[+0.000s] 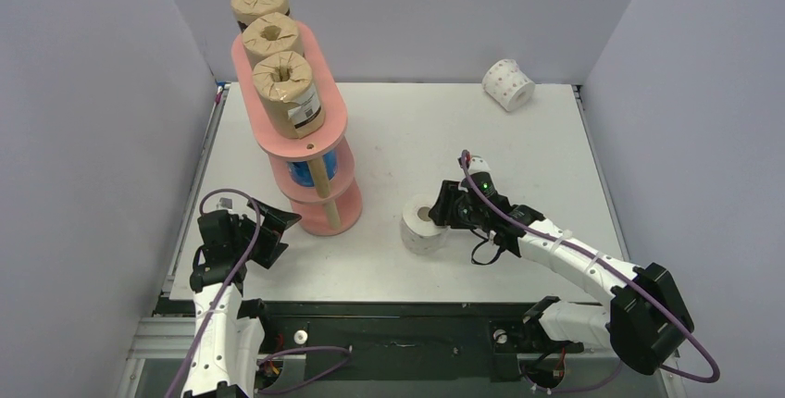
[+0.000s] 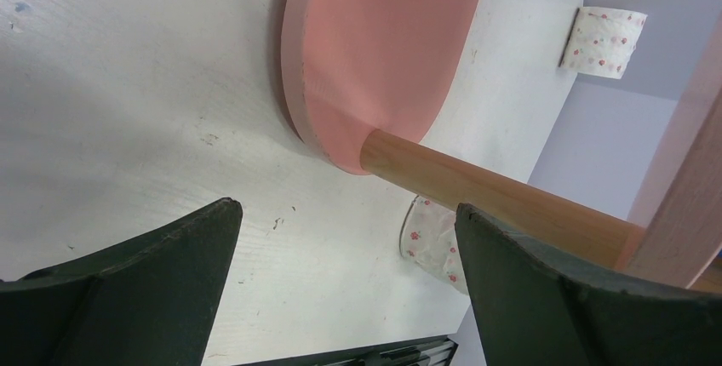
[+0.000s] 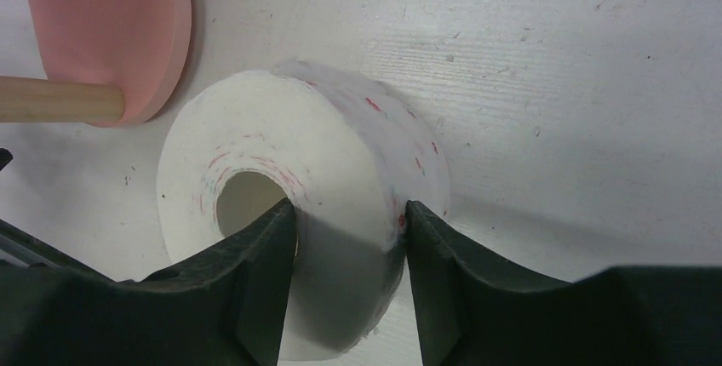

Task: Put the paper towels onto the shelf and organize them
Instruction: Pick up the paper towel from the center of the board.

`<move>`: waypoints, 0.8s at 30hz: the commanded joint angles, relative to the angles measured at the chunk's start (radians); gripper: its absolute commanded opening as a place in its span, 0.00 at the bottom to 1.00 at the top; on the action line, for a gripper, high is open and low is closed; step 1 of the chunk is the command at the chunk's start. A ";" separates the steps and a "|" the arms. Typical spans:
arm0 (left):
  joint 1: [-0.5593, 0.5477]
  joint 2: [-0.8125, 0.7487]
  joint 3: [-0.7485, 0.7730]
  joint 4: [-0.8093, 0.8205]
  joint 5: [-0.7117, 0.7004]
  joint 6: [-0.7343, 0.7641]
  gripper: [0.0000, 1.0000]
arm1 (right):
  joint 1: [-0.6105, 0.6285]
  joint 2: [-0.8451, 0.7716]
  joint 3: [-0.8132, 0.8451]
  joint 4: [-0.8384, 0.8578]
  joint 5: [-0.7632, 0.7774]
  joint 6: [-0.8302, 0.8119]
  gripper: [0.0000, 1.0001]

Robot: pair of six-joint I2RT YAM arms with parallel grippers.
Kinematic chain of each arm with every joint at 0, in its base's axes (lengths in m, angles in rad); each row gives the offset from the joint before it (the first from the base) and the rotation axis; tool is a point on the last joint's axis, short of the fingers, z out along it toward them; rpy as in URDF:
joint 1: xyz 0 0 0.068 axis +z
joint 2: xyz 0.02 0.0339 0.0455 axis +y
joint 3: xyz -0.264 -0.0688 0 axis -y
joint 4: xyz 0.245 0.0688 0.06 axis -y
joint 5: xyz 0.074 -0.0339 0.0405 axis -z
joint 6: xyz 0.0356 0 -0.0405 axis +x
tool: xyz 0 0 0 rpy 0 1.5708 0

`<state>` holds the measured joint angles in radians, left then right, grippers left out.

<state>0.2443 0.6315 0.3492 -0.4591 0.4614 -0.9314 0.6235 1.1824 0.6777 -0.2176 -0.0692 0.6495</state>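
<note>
While the left fingers (image 2: 153, 281) stand wide apart and empty just short of the pink shelf's (image 2: 383, 51) bottom board, the right fingers (image 3: 255, 281) pinch the wall of a white pink-dotted roll (image 3: 340, 153) on the table (image 3: 553, 60), one inside its core, one outside. Three brown rolls (image 1: 289, 93) top the shelf to their left; another dotted roll (image 1: 508, 83) sits well beyond them.

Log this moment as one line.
right fingers: pinch wall of near white roll, one in core | left fingers: open by shelf | three brown rolls: top tier | far white roll: unshelved
</note>
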 commanded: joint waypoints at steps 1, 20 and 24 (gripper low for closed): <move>0.006 0.000 0.005 0.053 0.021 0.001 0.97 | 0.007 0.003 0.022 0.023 0.008 0.000 0.42; 0.007 -0.017 0.004 0.047 0.015 -0.015 0.97 | 0.021 0.190 0.360 0.034 -0.005 0.012 0.34; 0.016 -0.009 0.033 0.017 -0.002 0.003 0.96 | 0.037 0.280 0.459 0.029 -0.005 0.017 0.33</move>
<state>0.2455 0.6239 0.3408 -0.4465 0.4713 -0.9401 0.6415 1.4158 1.0199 -0.2508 -0.0700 0.6495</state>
